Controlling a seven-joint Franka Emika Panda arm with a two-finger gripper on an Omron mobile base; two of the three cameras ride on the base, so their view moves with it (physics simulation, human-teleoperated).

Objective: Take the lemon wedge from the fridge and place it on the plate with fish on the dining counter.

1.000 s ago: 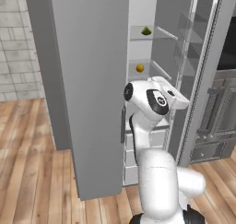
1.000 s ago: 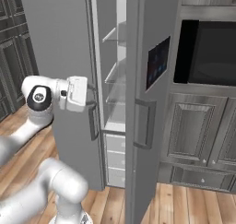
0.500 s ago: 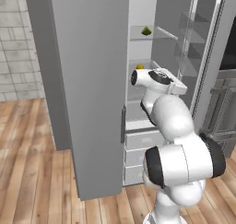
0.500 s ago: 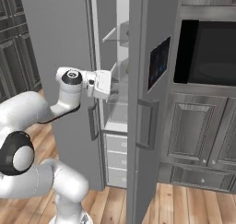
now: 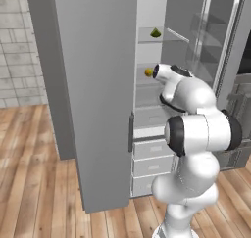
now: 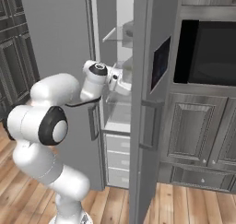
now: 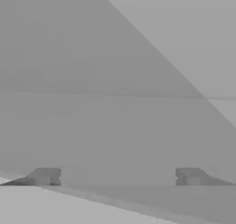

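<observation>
Two fruits meet you in the left base view inside the open fridge (image 5: 98, 85): the lemon wedge (image 5: 155, 33) on an upper shelf at 12 o'clock of the arm, a round orange fruit (image 5: 148, 72) one shelf lower beside the arm's wrist. From the right base view, you see the arm reaching between the doors at 1 o'clock. Your hand view faces plain grey fridge surfaces, and the gripper (image 7: 115, 177) is released, fingertips (image 7: 44, 177) wide apart, grasping nothing.

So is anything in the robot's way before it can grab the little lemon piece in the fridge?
The right fridge door still blocks it. That door stands only partly open, and the lemon wedge sits alone on an upper shelf. The gripper, jaws open and empty, is at the inner side of the right door, pushing it wider.
</observation>
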